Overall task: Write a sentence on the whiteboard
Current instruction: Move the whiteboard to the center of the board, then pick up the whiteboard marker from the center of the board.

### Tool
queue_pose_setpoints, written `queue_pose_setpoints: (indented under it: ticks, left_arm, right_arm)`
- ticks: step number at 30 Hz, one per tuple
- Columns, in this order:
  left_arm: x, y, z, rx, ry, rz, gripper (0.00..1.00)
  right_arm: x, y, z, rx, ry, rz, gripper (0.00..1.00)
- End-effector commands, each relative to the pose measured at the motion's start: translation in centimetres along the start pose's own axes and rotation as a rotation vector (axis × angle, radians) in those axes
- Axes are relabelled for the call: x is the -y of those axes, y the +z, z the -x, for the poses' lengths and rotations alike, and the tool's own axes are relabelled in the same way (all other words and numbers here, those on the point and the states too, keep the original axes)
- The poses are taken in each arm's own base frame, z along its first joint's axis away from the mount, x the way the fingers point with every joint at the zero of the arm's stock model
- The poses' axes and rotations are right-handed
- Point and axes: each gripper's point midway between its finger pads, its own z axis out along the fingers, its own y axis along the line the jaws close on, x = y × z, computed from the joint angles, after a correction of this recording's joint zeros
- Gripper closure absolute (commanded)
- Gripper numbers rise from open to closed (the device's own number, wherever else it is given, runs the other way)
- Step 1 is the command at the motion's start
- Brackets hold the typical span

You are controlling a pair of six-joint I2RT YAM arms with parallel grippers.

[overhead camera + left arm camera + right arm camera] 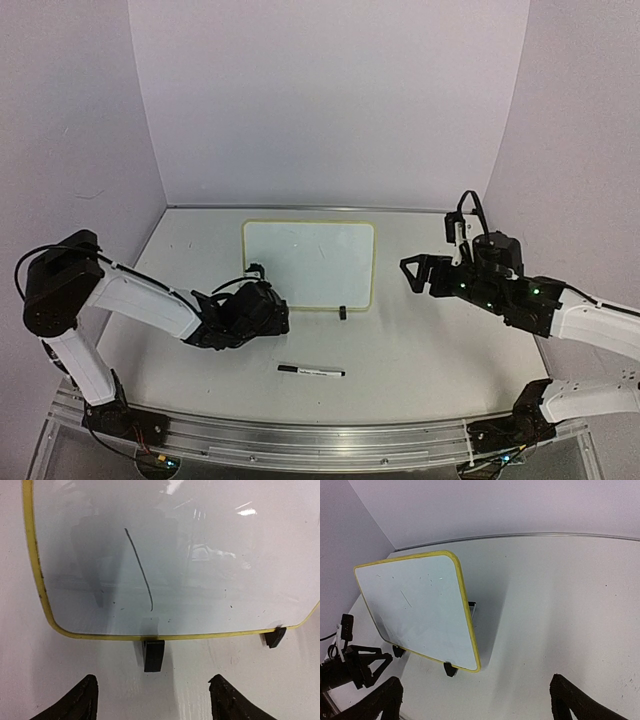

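Aluminium rail (300,436) edges the table (430,345) nearest the arm bases. Just beyond it a thin marker (311,371) lies flat on the bare surface, held by neither arm. A step further in, the left gripper (152,705) hovers low just before the whiteboard (290,272). Its fingers are spread with nothing between them, and they frame one black clip foot (153,655). The right gripper (475,705) hangs off the board's right side, also spread wide and empty.

The board stands mid-table, propped and leaning back on its feet. It carries only a single dark stroke (141,572) and a few specks, so the sentence looks barely begun.

The main risk is probably the pickup. The marker is slim and lies flat, so fingers coming down on it may scrape the table or roll it away. A skewed pinch would leave the tip at a poor angle for writing. Whether its cap is on cannot be told.

The second risk is the board. It rests on small feet, so pen pressure could push it back or tip it, and no gripper steadies it. The left fingers are also close enough to that foot to knock it as they swing toward the marker.

Pale lilac walls (320,100) close the scene behind, and nothing else stands between the arms and the board.
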Motion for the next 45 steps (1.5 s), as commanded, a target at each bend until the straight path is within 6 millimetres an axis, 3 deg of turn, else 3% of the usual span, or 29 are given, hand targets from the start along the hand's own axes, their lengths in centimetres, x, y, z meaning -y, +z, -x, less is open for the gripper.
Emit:
queue_pose_setpoints:
  ticks: [1,4,7,12,16,25,37,45]
  left_arm:
    - [2.2,-3.3,2.1,0.036,0.058,-0.173,0.19]
    - [3.9,-5.8,1.9,0.011,0.186,-0.327,0.15]
    - [5.7,-7.7,-0.3,-0.100,0.400,-0.475,0.15]
    - [6.4,-9.8,-3.6,-0.260,0.559,-0.623,0.16]
    - [6.2,-9.2,-6.1,-0.376,0.618,-0.642,0.17]
    - [6.2,-7.1,-8.6,-0.471,0.669,-0.653,0.18]
    - [5.6,-5.9,-10.2,-0.521,0.705,-0.650,0.17]
    - [5.1,-6.6,-11.6,-0.600,0.720,-0.638,0.37]
  right_arm:
    - [0.5,-0.6,1.0,0.049,0.005,-0.022,0.02]
    - [0.4,-0.8,0.9,0.043,0.000,-0.015,0.02]
    - [-0.1,-0.6,0.5,0.022,-0.013,0.012,0.02]
    - [-1.0,-0.3,0.3,-0.003,-0.027,0.056,0.02]
    - [-1.4,-0.2,0.2,-0.015,-0.026,0.076,0.02]
    - [-2.2,-0.1,-0.1,-0.052,-0.026,0.109,0.02]
    - [-2.3,0.2,-0.1,-0.059,-0.024,0.107,0.02]
    - [-2.1,0.2,-0.6,-0.067,-0.020,0.104,0.02]
